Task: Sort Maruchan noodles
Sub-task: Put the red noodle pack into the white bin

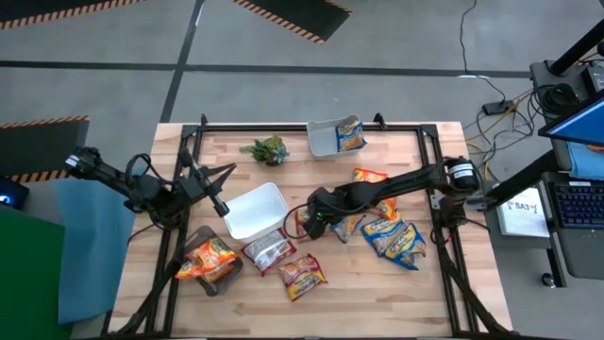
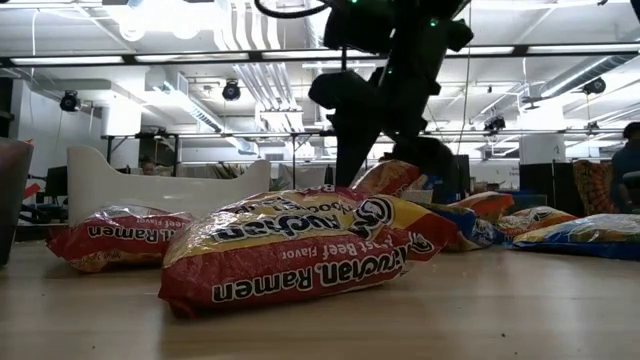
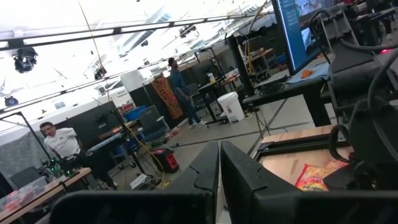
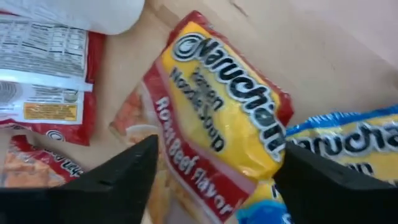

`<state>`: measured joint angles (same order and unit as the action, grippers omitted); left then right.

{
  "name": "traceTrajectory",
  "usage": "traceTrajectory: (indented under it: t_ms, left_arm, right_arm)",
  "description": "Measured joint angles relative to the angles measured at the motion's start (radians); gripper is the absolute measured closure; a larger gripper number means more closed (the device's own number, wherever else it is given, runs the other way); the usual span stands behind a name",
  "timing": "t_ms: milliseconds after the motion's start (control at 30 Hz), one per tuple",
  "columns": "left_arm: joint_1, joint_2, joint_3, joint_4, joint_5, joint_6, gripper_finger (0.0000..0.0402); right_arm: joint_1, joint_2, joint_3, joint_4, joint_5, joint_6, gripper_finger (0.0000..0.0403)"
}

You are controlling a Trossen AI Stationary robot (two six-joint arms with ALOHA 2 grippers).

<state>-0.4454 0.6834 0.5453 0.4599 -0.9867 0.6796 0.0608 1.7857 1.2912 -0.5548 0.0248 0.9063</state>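
Several Maruchan noodle packets lie flat on the wooden table [image 1: 377, 293]. A red-and-yellow Roast Beef packet [image 4: 217, 106] lies right under my right gripper [image 4: 219, 146], which is open, one finger on either side of the packet and above it. In the high view this gripper [image 1: 304, 223] hovers just right of the white tub [image 1: 255, 210]. A blue-yellow packet [image 4: 348, 140] and a dark red packet [image 4: 43, 93] lie beside it. My left gripper [image 3: 219, 168] is shut on nothing, raised over the table's left side [image 1: 222, 203].
A grey tub [image 1: 326, 142] at the far edge holds one blue-yellow packet [image 1: 351, 135]. A dark tub [image 1: 203, 274] at the near left holds orange packets. A small green plant [image 1: 267, 149] stands at the far side. Black frame rails [image 1: 436, 203] border the table.
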Motion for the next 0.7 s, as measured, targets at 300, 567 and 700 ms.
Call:
traceTrajectory:
  t_ms: [300,567,700]
  left_arm:
    - [0.0,0.002,0.0,0.0,0.001,-0.001,0.0402]
    - [0.0,0.002,0.0,0.002,0.001,-0.001,0.0402]
    - [0.0,0.002,0.0,0.002,0.001,-0.001,0.0402]
  right_arm:
    - [0.0,0.014,0.014,0.022,0.001,-0.051,0.0361]
    - [0.0,-0.054,0.072,-0.021,0.001,-0.085,0.0393]
    - [-0.001,-0.079,0.133,-0.088,0.036,-0.114,0.0394]
